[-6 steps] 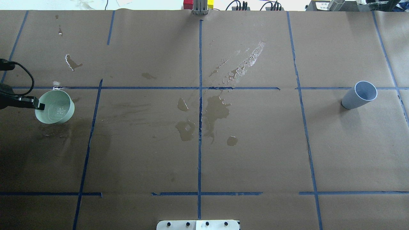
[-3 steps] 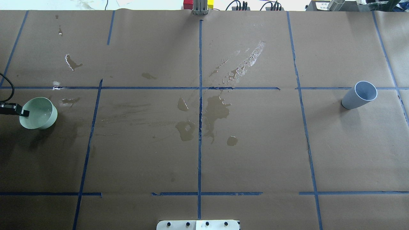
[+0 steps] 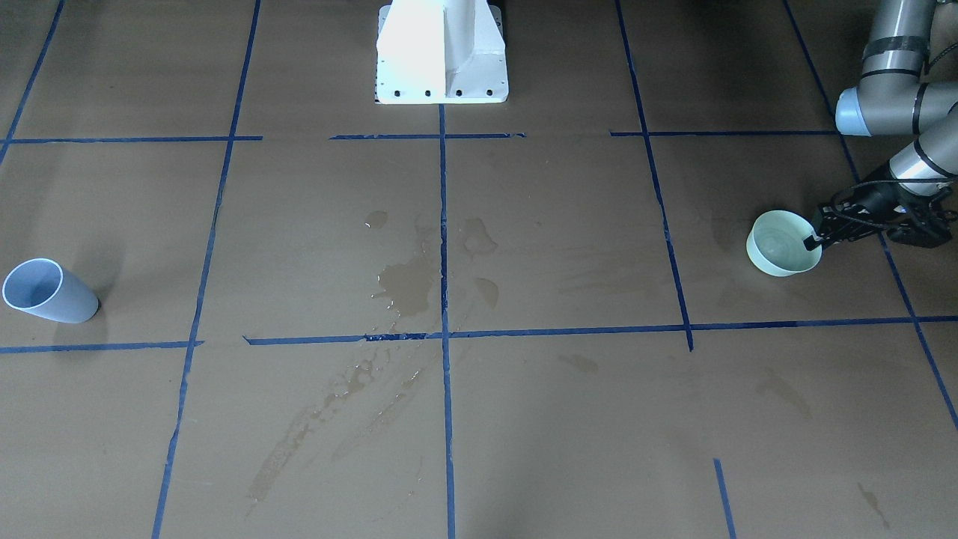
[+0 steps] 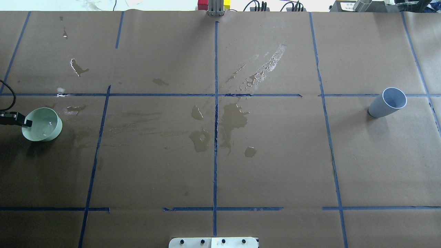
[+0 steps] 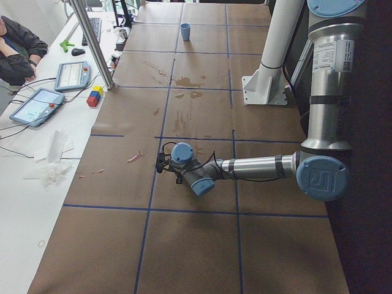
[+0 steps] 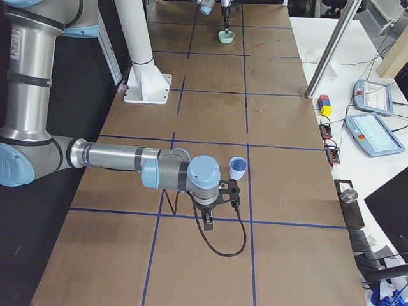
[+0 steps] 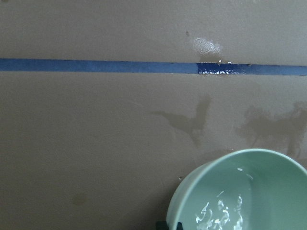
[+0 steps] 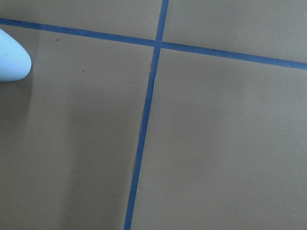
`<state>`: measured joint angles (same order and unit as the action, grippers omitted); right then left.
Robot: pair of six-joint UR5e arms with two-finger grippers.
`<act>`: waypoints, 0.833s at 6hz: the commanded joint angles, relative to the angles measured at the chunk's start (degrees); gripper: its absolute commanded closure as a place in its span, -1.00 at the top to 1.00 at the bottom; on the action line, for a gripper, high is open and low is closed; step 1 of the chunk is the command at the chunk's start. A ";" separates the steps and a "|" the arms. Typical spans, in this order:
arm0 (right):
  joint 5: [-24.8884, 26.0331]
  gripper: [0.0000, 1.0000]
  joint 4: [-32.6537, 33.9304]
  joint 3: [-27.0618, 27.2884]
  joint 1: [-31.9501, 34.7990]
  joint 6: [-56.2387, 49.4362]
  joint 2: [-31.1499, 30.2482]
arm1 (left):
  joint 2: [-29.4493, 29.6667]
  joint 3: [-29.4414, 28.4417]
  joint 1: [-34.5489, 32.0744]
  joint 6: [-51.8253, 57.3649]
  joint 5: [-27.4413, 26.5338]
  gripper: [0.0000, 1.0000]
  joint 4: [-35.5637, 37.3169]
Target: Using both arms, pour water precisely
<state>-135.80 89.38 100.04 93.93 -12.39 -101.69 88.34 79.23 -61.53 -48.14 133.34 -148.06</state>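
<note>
The pour is judged not yet begun. The water [image 7: 220,211] is seen as a glinting pool inside a pale green bowl [image 3: 778,258], which is being let go at its rim by the left gripper [image 3: 811,242]. The gripper is opening at the rim, one finger inside the bowl and one outside, at the far left side of the table [image 4: 275,165]. Whether the bowl is raised clear of the table cannot be told. The blue cup [image 4: 382,105], taken to be the receiving vessel, stands upright and unheld on the opposite side, well apart from the bowl. The right gripper [image 6: 209,223] is pointed down at the table just beside the cup, and nothing is seen in it; whether it is open or closed cannot be told. What is left, by this judgement, is for the cup to be taken, the two vessels to be brought together and the water to be tipped across. Wet patches [image 4: 234,117] are spread over the table's middle. No brand or writing is seen on bowl or cup. A white label [image 5: 334,55] is fixed on the left arm's upright tube and a mark is borne on its joint cap [image 5: 320,179]; neither can be read.
</note>
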 commanded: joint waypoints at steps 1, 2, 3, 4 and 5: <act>0.00 1.00 0.00 -0.02 0.02 0.00 0.00 | -0.01 0.39 0.01 0.06 -0.18 0.99 -0.04; 0.00 1.00 -0.09 -0.02 -0.06 0.00 0.00 | -0.19 0.75 -2.08 0.15 0.34 1.00 0.14; -0.08 1.00 -0.09 0.06 0.02 0.00 0.00 | -0.19 0.84 -2.71 3.02 2.08 1.00 0.40; -0.08 1.00 -0.09 0.06 0.02 0.00 0.00 | -0.10 1.36 -5.24 9.23 2.71 1.00 3.88; -0.08 1.00 -0.17 0.06 0.02 0.00 0.00 | -0.10 4.59 -8.05 17.56 2.72 1.00 12.27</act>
<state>-135.87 89.27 100.10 93.95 -12.39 -101.69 88.22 81.45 -67.00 -37.91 135.78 -142.35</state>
